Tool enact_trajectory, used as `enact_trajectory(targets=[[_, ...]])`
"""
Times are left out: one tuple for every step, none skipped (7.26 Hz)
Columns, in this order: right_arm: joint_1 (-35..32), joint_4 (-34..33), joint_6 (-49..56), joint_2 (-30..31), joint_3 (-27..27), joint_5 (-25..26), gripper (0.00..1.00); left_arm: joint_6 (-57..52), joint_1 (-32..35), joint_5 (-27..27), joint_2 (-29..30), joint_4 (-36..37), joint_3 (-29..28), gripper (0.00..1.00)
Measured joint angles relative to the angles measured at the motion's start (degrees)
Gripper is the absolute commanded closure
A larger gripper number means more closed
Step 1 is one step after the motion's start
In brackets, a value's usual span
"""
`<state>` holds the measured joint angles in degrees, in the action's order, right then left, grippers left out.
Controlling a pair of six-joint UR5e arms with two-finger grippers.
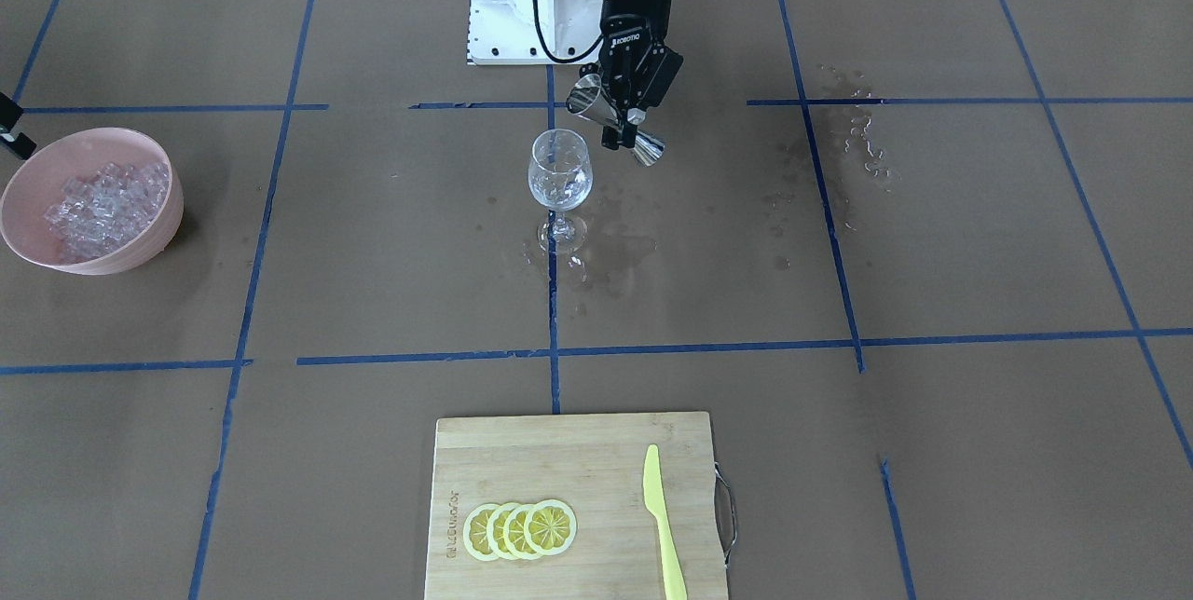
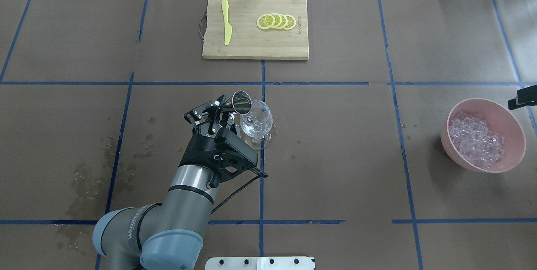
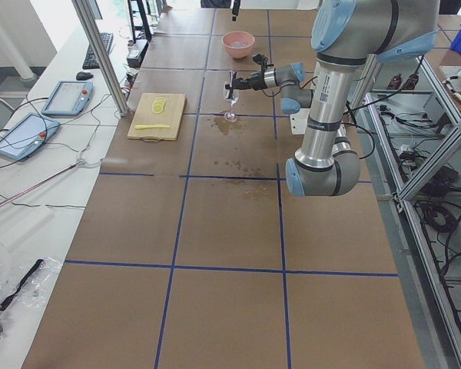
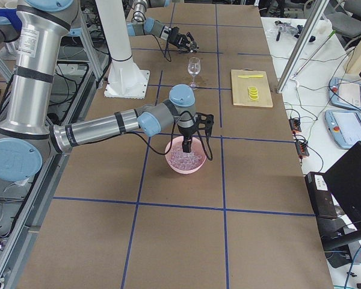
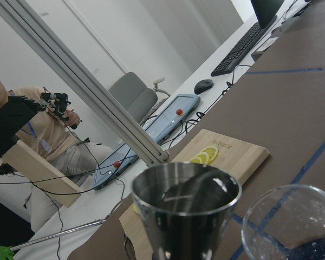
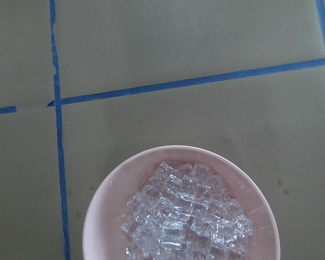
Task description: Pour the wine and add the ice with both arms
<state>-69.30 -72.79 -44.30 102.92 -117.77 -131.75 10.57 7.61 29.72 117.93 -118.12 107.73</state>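
My left gripper (image 1: pixel 621 128) is shut on a steel jigger (image 1: pixel 587 100), tilted with its mouth over the rim of the wine glass (image 1: pixel 560 173). The overhead view shows the same: gripper (image 2: pixel 224 113), jigger (image 2: pixel 241 102), glass (image 2: pixel 256 123). A little clear wine sits low in the glass. In the left wrist view the jigger (image 5: pixel 184 216) fills the foreground beside the glass rim (image 5: pixel 292 227). The ice (image 1: pixel 102 204) is heaped in a pink bowl (image 1: pixel 140 251). My right gripper (image 4: pixel 188 144) hangs just over that bowl (image 4: pixel 186 164); its fingers do not show clearly. The right wrist view shows ice (image 6: pixel 187 216) below.
A bamboo cutting board (image 1: pixel 578 460) at the far side carries lemon slices (image 1: pixel 520 528) and a yellow knife (image 1: pixel 664 525). Wet patches (image 1: pixel 610 251) lie around the glass foot, more droplets (image 1: pixel 862 139) on my left side. The white pedestal (image 1: pixel 508 4) stands behind the glass.
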Motion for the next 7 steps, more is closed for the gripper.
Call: enact_trajectory(targets=[[0.07,0.03,-0.07,-0.06,0.0,-0.12,0.0,-6.75,0.56,-1.41,0.92,1.78,-0.25,1.0],[0.1,0.07,-0.18,-0.17,0.0,-0.35,0.0,-9.62,1.31,-3.75,0.95,1.38,-0.73,1.0],[0.11,0.09,-0.23,-0.22,0.0,-0.46,0.0,-11.04,1.72,-4.88,0.96,0.93,-0.98,1.0],[0.12,0.1,-0.25,-0.24,0.0,-0.5,0.0,-11.59,1.88,-5.32,0.96,0.64,-1.07,1.0],[0.13,0.1,-0.26,-0.26,0.0,-0.52,0.0,-11.79,1.92,-5.45,0.86,0.5,-1.09,1.0],[0.13,0.1,-0.26,-0.26,0.01,-0.52,0.0,-11.87,1.89,-5.49,0.71,0.46,-1.14,1.0],[0.13,0.1,-0.26,-0.26,0.05,-0.53,0.0,-12.02,1.7,-5.52,0.59,0.49,-1.21,1.0]])
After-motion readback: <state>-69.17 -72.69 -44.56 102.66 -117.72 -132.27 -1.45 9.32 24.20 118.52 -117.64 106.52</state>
